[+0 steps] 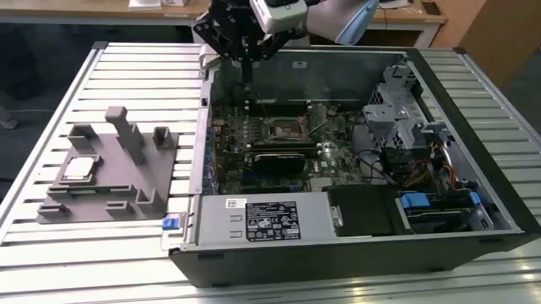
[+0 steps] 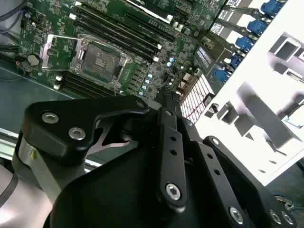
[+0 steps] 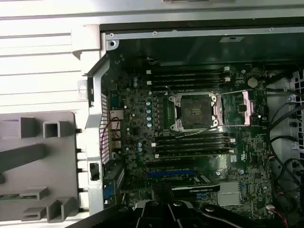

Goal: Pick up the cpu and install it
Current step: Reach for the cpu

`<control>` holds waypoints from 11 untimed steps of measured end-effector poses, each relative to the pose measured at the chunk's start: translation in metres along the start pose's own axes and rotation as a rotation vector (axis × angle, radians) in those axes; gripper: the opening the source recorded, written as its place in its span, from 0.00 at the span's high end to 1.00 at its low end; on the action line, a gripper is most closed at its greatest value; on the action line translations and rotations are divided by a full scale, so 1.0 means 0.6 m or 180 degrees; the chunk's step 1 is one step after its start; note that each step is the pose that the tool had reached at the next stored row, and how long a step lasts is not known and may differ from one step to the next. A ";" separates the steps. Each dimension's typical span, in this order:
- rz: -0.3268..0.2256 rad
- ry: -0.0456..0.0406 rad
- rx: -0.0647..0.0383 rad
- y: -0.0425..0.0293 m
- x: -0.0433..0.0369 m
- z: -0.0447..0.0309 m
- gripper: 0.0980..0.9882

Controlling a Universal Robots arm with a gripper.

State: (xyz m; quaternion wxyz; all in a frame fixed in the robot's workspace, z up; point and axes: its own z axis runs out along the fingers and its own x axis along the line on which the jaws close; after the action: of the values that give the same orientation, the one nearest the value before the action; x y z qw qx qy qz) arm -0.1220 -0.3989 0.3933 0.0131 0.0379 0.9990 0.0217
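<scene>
**A:** Where is the cpu (image 1: 78, 168) to be found?

**B:** It is seen lying flat, pale metal top up, in a shallow recess of the grey tray (image 1: 127, 183). The tray is set on the slatted surface (image 1: 144, 82) at the exterior view's left, just beside the open computer case (image 1: 355, 253).

**A:** How is it judged to handle?

**B:** It is judged to be light, thin and stiff, with a slick lid and a delicate underside. It is best taken by two opposite edges, kept level and not squeezed hard.

**A:** And the pincer (image 1: 247, 71)?

**B:** It is held well apart from the cpu, above the case's far wall. Its fingers are pressed together and nothing is pinched between them. On the motherboard (image 3: 142, 142) the socket (image 3: 194, 111) is seen open and empty, its metal frame swung aside.
</scene>
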 end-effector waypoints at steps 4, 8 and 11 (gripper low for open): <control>0.0000 0.0000 0.0000 0.000 0.000 0.000 0.99; 0.0000 0.0000 0.0000 0.000 0.004 0.000 0.99; 0.0000 0.0000 0.0000 -0.001 0.007 0.000 0.99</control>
State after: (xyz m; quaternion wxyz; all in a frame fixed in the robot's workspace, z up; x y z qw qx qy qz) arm -0.1262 -0.3989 0.3933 0.0131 0.0379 0.9990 0.0217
